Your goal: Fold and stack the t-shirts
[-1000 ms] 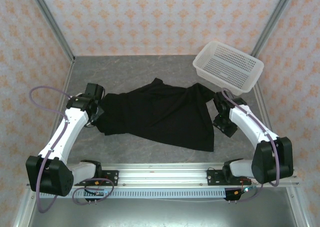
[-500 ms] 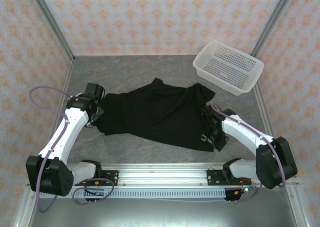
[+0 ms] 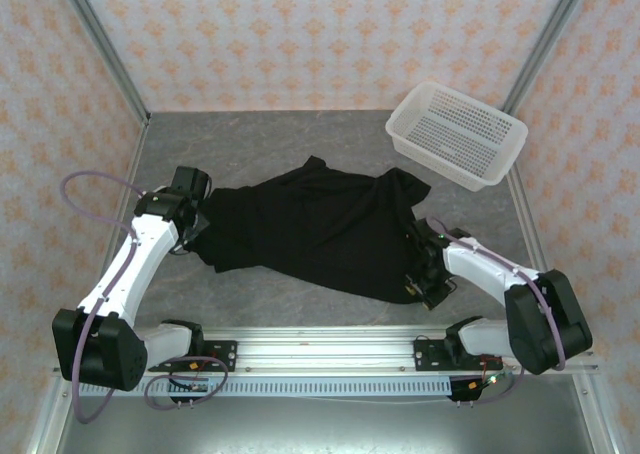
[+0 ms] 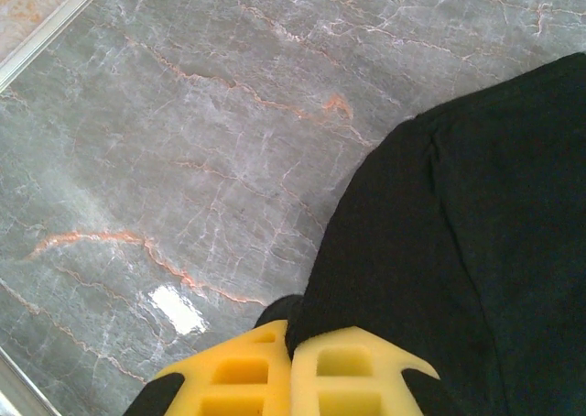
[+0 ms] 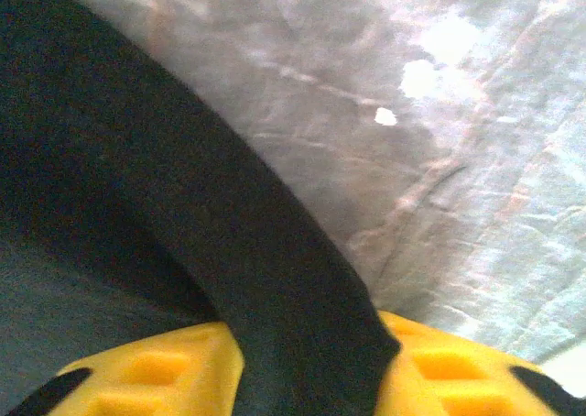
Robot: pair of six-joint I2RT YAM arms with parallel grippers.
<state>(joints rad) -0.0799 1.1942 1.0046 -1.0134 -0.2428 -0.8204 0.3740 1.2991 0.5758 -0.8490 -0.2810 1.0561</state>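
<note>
As it lies, t-shirt [image 3: 320, 229] runs lengthwise left to right.

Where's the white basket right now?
In the top view, the white basket sits at the far right corner of the table, just beyond the black t-shirt.

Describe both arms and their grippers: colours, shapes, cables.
The left arm and right arm match: white shells over slim links, chunky black joints and black bases. A lilac cable loops beside the left arm; a thinner one runs along the right. Left fingers and right fingers are bright yellow blocks with square recesses.
</note>
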